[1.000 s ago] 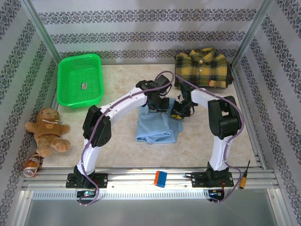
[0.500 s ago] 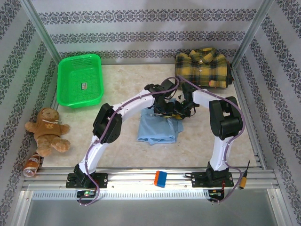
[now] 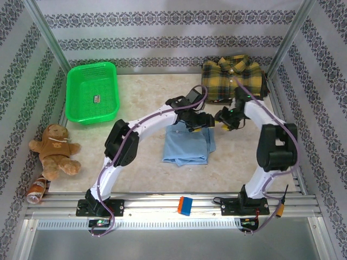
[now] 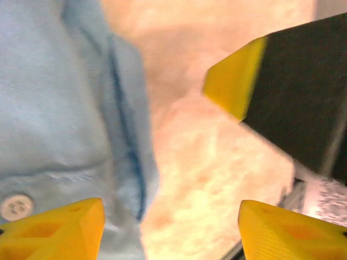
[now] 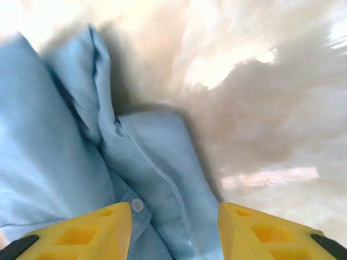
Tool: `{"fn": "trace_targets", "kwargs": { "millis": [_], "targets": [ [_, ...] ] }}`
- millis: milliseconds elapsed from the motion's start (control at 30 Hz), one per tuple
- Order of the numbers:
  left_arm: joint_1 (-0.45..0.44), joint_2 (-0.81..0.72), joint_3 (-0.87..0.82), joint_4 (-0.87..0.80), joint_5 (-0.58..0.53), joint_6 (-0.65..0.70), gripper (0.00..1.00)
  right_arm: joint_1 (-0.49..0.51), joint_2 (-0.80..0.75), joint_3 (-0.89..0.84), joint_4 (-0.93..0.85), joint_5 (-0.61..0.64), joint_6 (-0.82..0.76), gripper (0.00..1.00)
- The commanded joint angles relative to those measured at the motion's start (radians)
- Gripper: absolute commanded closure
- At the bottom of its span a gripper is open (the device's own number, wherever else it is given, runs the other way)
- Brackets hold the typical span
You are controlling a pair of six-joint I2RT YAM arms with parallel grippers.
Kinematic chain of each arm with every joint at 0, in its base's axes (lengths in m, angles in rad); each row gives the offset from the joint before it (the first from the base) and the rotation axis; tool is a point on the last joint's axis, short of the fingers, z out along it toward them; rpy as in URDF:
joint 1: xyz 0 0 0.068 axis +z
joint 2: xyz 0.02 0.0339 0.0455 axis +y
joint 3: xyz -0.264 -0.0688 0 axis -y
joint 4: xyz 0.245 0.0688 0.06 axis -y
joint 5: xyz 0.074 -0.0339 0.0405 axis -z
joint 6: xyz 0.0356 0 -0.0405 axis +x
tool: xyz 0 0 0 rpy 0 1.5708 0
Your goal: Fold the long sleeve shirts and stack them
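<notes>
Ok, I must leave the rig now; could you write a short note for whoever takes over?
Left gripper: open, empty, over an edge of the light blue shirt.
Right gripper: open, empty, close beside it.
Blue shirt: folded, in the middle of the table. Plaid shirt: far right corner, apart from it.
Done: blue shirt looks folded.
Left: check the plaid shirt's fold, then stack both.

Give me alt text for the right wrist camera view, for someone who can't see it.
A light blue shirt lies on a pale table, a white button showing near its edge. The right gripper hangs open above it, yellow fingertips apart, holding nothing.
</notes>
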Motion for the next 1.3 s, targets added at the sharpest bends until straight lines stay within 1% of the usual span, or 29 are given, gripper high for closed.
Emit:
{"fn": "trace_targets", "kwargs": {
  "millis": [0, 67, 167, 233, 267, 300, 400, 500, 567, 633, 767, 967, 1100, 1167, 1200, 1233, 1267],
  "targets": [
    [-0.001, -0.160, -0.049, 0.192, 0.041, -0.074, 0.28, -0.026, -0.082, 0.007, -0.057, -0.009, -0.025, 0.53],
    [0.012, -0.244, -0.092, 0.194, 0.010, -0.073, 0.20, -0.008, -0.112, 0.010, -0.038, -0.075, -0.038, 0.52],
    [0.054, -0.377, -0.189, 0.140, -0.062, -0.055, 0.17, 0.049, -0.141, 0.020, -0.028, -0.099, -0.068, 0.51],
    [0.095, -0.456, -0.266, 0.067, -0.126, -0.027, 0.16, 0.103, -0.134, 0.040, -0.027, -0.112, -0.078, 0.52],
    [0.121, -0.490, -0.320, 0.057, -0.139, -0.022, 0.16, 0.137, -0.119, 0.058, -0.029, -0.118, -0.085, 0.51],
    [0.148, -0.515, -0.375, 0.056, -0.137, -0.020, 0.16, 0.172, -0.098, 0.079, -0.037, -0.098, -0.092, 0.52],
    [0.194, -0.549, -0.492, 0.052, -0.167, 0.018, 0.16, 0.255, -0.031, 0.159, -0.092, 0.050, -0.129, 0.52],
    [0.207, -0.525, -0.539, 0.053, -0.180, 0.059, 0.17, 0.299, 0.027, 0.205, -0.120, 0.210, -0.155, 0.52],
    [0.206, -0.500, -0.558, 0.088, -0.176, 0.063, 0.17, 0.303, 0.050, 0.196, -0.099, 0.265, -0.162, 0.51],
    [0.205, -0.478, -0.587, 0.137, -0.179, 0.049, 0.18, 0.302, 0.067, 0.186, -0.056, 0.287, -0.171, 0.51],
    [0.202, -0.435, -0.592, 0.163, -0.194, 0.046, 0.19, 0.304, 0.111, 0.198, 0.033, 0.279, -0.190, 0.51],
    [0.192, -0.402, -0.615, 0.200, -0.202, 0.024, 0.19, 0.305, 0.199, 0.245, 0.070, 0.240, -0.204, 0.51],
    [0.182, -0.388, -0.620, 0.215, -0.207, 0.013, 0.20, 0.305, 0.244, 0.248, 0.110, 0.224, -0.189, 0.53],
    [0.179, -0.380, -0.614, 0.211, -0.208, 0.014, 0.20, 0.307, 0.265, 0.263, 0.113, 0.218, -0.184, 0.56],
    [0.179, -0.376, -0.610, 0.208, -0.211, 0.014, 0.20, 0.306, 0.274, 0.273, 0.107, 0.217, -0.182, 0.59],
    [0.178, -0.373, -0.606, 0.205, -0.213, 0.014, 0.20, 0.305, 0.276, 0.279, 0.103, 0.214, -0.173, 0.64],
    [0.178, -0.370, -0.600, 0.202, -0.216, 0.014, 0.20, 0.304, 0.269, 0.280, 0.102, 0.212, -0.162, 0.73]
  ]
}}
